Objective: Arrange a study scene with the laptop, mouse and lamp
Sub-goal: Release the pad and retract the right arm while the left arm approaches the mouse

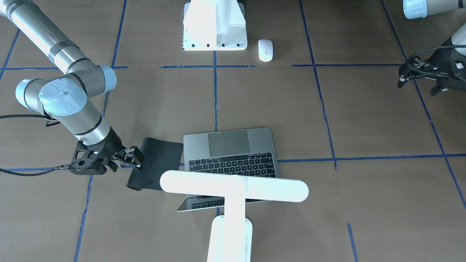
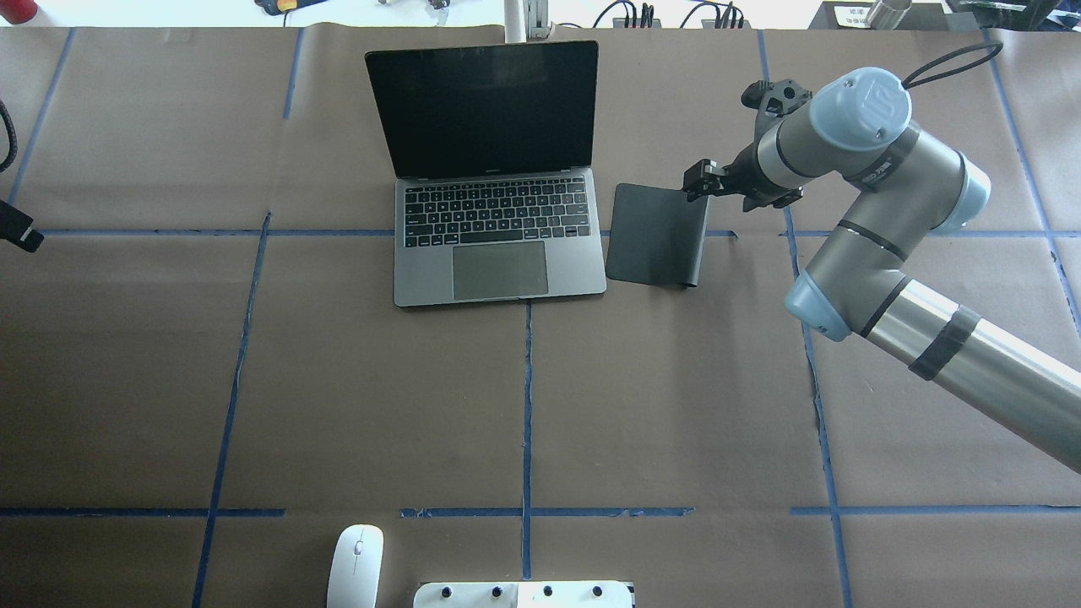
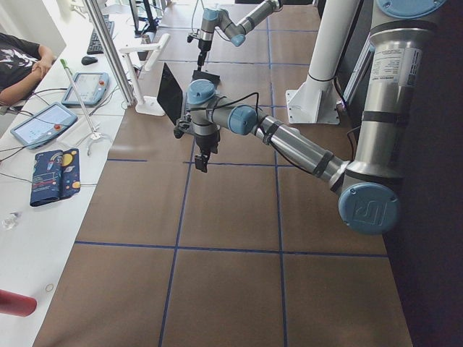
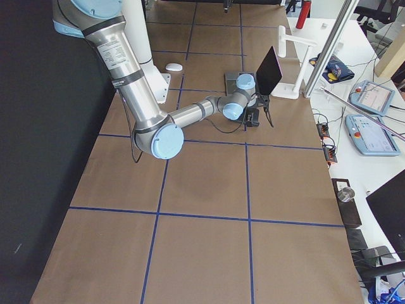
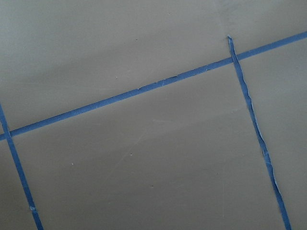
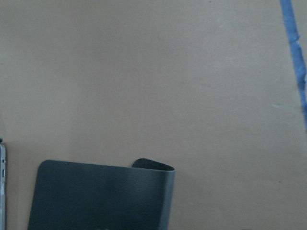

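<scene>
The grey laptop (image 2: 498,262) stands open at the table's far middle, screen dark; it also shows in the front view (image 1: 229,145). The white lamp (image 1: 233,189) stands just behind the laptop, its bar head over the screen. The white mouse (image 2: 355,566) lies at the near edge, left of the pedestal, also in the front view (image 1: 265,50). My right gripper (image 1: 137,160) is at the outer edge of a black mat (image 2: 650,236) right of the laptop and is opening; that edge curls up (image 6: 153,167). My left gripper (image 1: 417,85) hangs open and empty far to the left.
A white boxy pedestal (image 2: 524,594) with bolt holes stands at the near middle edge. Blue tape lines cross the brown table. Operators' tablets and a person sit beyond the far edge in the side views.
</scene>
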Controlling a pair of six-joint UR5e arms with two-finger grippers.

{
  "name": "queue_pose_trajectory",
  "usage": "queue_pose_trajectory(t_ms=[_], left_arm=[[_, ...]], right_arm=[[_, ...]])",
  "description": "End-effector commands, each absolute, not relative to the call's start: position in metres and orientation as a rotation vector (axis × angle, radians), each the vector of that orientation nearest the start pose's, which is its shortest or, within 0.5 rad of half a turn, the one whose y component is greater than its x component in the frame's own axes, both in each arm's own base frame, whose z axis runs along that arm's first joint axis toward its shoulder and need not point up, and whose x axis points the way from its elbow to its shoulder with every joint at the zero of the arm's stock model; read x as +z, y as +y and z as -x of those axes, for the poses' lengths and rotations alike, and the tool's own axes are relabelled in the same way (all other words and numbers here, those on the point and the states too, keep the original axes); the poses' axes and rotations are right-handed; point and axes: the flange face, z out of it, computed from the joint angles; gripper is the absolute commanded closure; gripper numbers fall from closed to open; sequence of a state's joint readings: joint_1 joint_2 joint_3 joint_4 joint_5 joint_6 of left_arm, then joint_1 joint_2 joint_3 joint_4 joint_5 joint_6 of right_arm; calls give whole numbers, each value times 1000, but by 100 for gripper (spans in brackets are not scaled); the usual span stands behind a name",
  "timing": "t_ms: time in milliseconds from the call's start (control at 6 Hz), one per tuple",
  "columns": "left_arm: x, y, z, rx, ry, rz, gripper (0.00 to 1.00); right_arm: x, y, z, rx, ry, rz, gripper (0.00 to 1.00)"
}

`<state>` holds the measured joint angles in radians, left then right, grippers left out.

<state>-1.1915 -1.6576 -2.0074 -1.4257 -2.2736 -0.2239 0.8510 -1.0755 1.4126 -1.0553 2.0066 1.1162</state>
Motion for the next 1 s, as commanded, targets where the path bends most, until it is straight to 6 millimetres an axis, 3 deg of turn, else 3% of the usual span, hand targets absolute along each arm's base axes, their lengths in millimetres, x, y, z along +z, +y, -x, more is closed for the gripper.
queue_pose_trajectory(t_ms=[0, 167, 333, 667, 833], left_arm=[[403, -485, -157, 229, 813, -150, 0], [393, -477, -174, 216, 836, -150, 0], [383, -463, -194, 204, 850, -124, 0], [347, -415, -249, 162, 834, -113, 0], [336, -383, -289, 133, 813, -99, 0]], right_arm=[[385, -582, 344, 65, -818, -169, 0], [390, -564, 312, -37, -770, -168, 0], [407, -556, 276, -103, -754, -166, 0], [471, -552, 172, -217, -780, -169, 0], [507, -542, 125, -282, -747, -192, 0]])
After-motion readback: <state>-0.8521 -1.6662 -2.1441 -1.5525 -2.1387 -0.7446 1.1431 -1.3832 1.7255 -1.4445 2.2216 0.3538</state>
